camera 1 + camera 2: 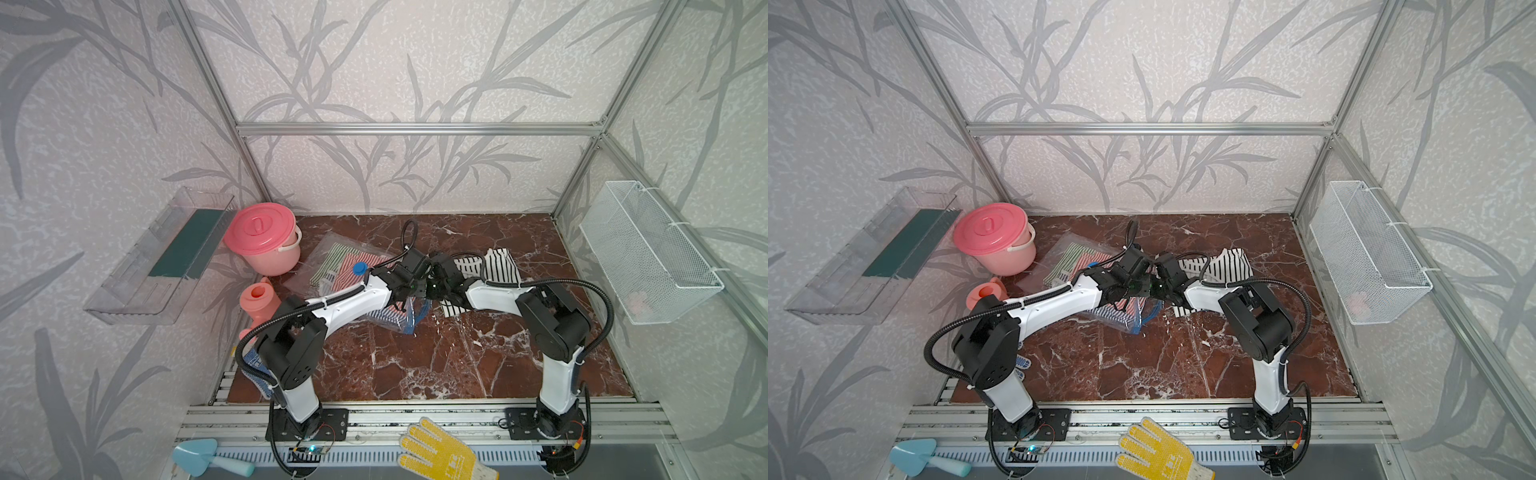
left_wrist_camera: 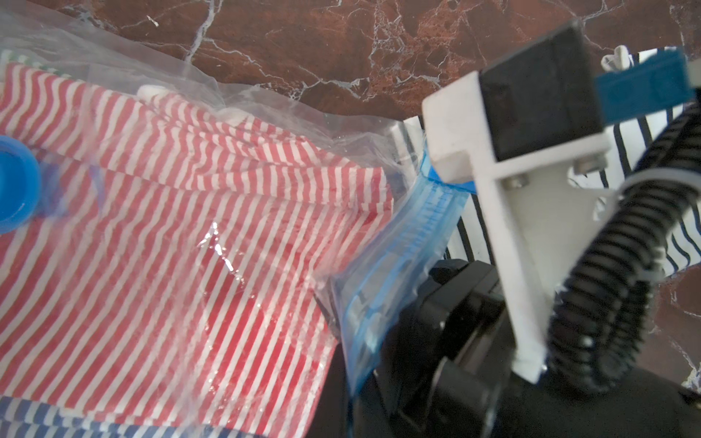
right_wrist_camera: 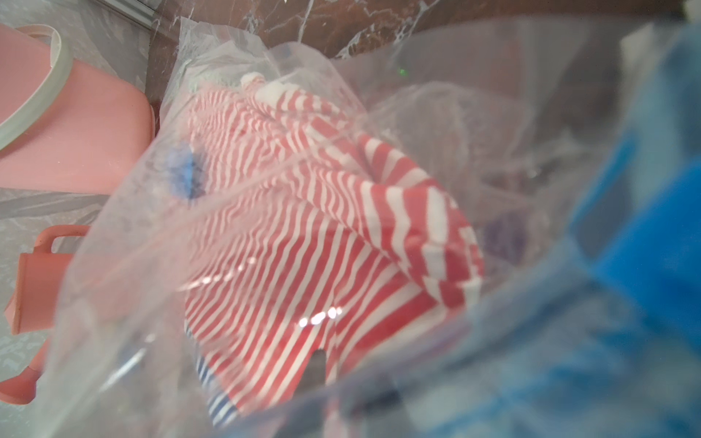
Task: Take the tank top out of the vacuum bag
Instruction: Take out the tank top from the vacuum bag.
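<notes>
Clear vacuum bag (image 1: 332,251) is clamped at its mouth by the left hand (image 1: 409,293), likely propping it open; the right hand's state cannot be told. Red-striped tank top (image 2: 170,227) lies inside.

Clear vacuum bag (image 1: 332,246), blue zip strip (image 2: 428,235), red-white striped top (image 2: 189,246), pink bucket (image 1: 266,243), brown marble table (image 1: 415,365)

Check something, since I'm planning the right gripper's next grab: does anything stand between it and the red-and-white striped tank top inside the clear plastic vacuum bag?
Yes: the right wrist view sees the red-and-white striped tank top only through the film of the clear plastic vacuum bag. Whether the jaws are past its mouth cannot be told.
</notes>
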### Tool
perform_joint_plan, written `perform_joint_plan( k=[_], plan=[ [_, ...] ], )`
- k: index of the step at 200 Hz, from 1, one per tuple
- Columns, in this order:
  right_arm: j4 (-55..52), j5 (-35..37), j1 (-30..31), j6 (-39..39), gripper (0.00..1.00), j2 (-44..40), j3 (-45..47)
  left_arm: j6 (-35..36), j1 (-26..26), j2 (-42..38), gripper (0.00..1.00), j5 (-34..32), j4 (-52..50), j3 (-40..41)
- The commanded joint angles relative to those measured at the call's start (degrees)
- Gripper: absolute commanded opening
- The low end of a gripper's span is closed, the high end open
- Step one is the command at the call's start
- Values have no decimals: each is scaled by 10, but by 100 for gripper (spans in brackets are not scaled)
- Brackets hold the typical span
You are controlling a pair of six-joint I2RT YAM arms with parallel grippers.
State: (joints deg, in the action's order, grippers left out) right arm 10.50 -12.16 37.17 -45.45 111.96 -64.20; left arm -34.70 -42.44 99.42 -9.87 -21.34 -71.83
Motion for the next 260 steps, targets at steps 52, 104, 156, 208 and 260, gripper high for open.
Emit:
perform_joint_plan(
  k=[52,104,156,208,260],
  plan=[
    [-41,32,5,8,24,15,-33,-5,-4,-14,0,-6,6,4],
    [5,16,5,-12,17,15,-15,-6,-4,-13,0,-9,6,6],
    [8,29,6,-3,0,-15,1,-6,-4,-12,0,-10,6,5],
    [10,30,6,-4,0,-26,7,-7,-4,-14,0,-14,5,6],
    [10,35,5,-3,0,-35,13,-10,-3,-16,0,-15,4,8]
  ],
)
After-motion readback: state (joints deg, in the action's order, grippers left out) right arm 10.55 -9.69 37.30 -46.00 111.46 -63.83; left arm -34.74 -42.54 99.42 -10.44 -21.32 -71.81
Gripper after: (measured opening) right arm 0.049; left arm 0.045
